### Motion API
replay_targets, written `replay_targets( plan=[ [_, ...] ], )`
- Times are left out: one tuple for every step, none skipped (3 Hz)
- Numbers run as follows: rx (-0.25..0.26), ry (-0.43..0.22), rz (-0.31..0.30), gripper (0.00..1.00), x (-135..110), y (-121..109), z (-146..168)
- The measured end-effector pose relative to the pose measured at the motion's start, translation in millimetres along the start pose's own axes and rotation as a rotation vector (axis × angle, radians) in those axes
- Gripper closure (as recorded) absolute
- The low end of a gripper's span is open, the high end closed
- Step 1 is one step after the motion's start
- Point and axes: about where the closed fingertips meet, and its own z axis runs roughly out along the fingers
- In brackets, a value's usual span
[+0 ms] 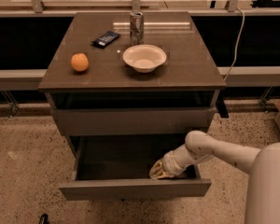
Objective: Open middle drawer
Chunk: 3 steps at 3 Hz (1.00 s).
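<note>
The middle drawer [135,188] is the grey, handleless one that stands pulled out at the bottom of the cabinet. Its wide, shallow grey box lies open and shows nothing but the gripper inside. My gripper [159,172] is at the end of the white arm [214,150], which reaches in from the right. It sits low inside the drawer a little right of the centre, just behind the front panel. Above it, another grey drawer front [130,121] spans the cabinet under a dark gap.
On the cabinet top [191,73] stand an orange [79,62], a white bowl [144,58], a metal can [136,28] and a dark packet [106,38]. Speckled floor lies on both sides. A cable [235,41] hangs at the right, and my white body [270,185] is at the lower right.
</note>
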Motion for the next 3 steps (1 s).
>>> replay_targets(
  plan=[
    [-0.075,-0.008,-0.031,1.00,-9,22,4],
    [-0.123,-0.010,-0.038,1.00,-13,43,0],
    [-0.148,-0.023,-0.050,1.00,-21,59,-6]
  ],
)
